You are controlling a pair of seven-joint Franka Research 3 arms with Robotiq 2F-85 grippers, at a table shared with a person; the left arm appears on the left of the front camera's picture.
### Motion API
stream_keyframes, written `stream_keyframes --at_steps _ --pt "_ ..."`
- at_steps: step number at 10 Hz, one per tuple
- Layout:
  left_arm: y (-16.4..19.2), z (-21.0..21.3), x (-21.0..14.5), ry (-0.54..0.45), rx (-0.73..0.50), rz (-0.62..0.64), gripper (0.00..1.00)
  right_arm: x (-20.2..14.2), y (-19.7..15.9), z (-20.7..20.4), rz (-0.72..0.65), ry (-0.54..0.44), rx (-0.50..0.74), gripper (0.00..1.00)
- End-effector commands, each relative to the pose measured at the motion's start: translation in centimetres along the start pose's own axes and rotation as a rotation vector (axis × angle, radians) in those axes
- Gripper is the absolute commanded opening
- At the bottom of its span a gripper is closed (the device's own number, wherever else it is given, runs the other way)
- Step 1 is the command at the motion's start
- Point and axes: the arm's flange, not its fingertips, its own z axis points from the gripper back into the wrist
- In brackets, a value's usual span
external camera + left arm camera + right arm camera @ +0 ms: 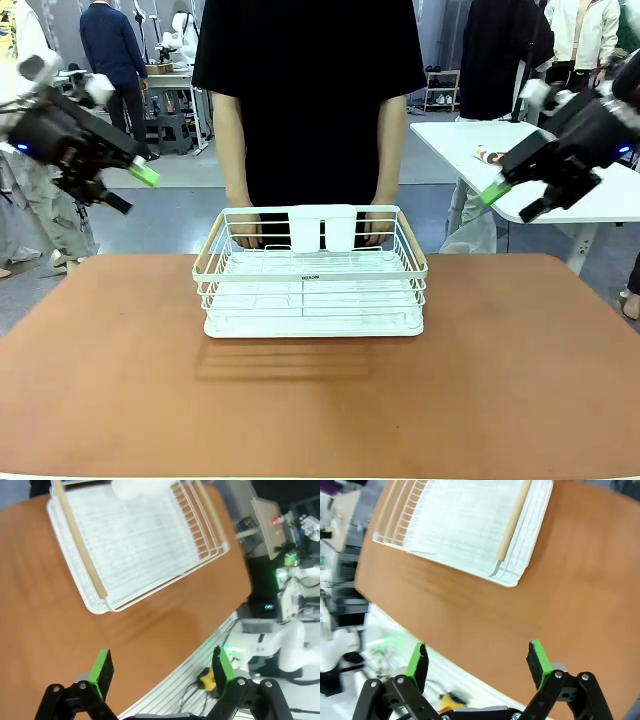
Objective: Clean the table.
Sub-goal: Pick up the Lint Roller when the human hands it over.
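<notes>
**Front view.** One table with a reddish-brown top filled the lower half of the frame. One white wire basket stood on it, at mid-width and toward the far edge. Two grippers were in frame. The left gripper hung in the air over the table's near left part, above top level, with its fingers apart and nothing between them. The right gripper hung likewise over the near right part, fingers apart and nothing held. The table lay below and between the two grippers, touching neither. One person stood at the far side, and the person's two hands rested at the far wall of the basket. One white-topped table stood behind the right gripper.

**Left wrist view.** The left gripper showed two green-padded fingers set wide apart, clamped on nothing. The table lay beyond the fingertips. One basket sat on it in the upper part of the frame, well apart from the fingers.

**Right wrist view.** The right gripper showed two fingers spread wide, with nothing gripped. The table lay beyond them, and its near edge crossed the frame ahead of the fingertips. One basket sat at the top of the frame, well apart from the fingers.
</notes>
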Motion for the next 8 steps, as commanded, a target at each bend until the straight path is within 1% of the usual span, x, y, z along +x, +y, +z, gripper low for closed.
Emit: stream_keyframes --at_steps 1,2,3,4,6,7,8 --pt "3.4 2.9 -0.9 -0.057 -0.151 0.100 1.00 -0.6 -4.0 3.8 -0.201 -0.003 0.190 1.00" --pt "5.5 5.4 -2.2 -0.087 -0.220 0.153 1.00 -1.9 -6.2 6.5 -0.264 -0.020 0.270 1.00" --pt "7.9 7.3 -3.9 -0.085 -0.283 0.171 1.00 -3.6 -9.0 8.8 -0.340 -0.048 0.371 1.00" --pt "10.3 8.7 -5.5 -0.149 -0.381 0.229 1.00 -5.0 -11.7 9.9 -0.388 -0.067 0.440 1.00" --pt "14.1 11.9 -7.9 -0.236 -0.432 0.302 1.00 -7.4 -16.4 11.3 -0.447 -0.107 0.544 1.00" --pt "15.8 13.2 -9.3 -0.255 -0.468 0.315 1.00 -8.5 -18.8 12.1 -0.478 -0.146 0.599 1.00" --pt "17.4 14.0 -10.6 -0.265 -0.483 0.328 1.00 -9.2 -20.4 12.4 -0.523 -0.166 0.593 1.00"
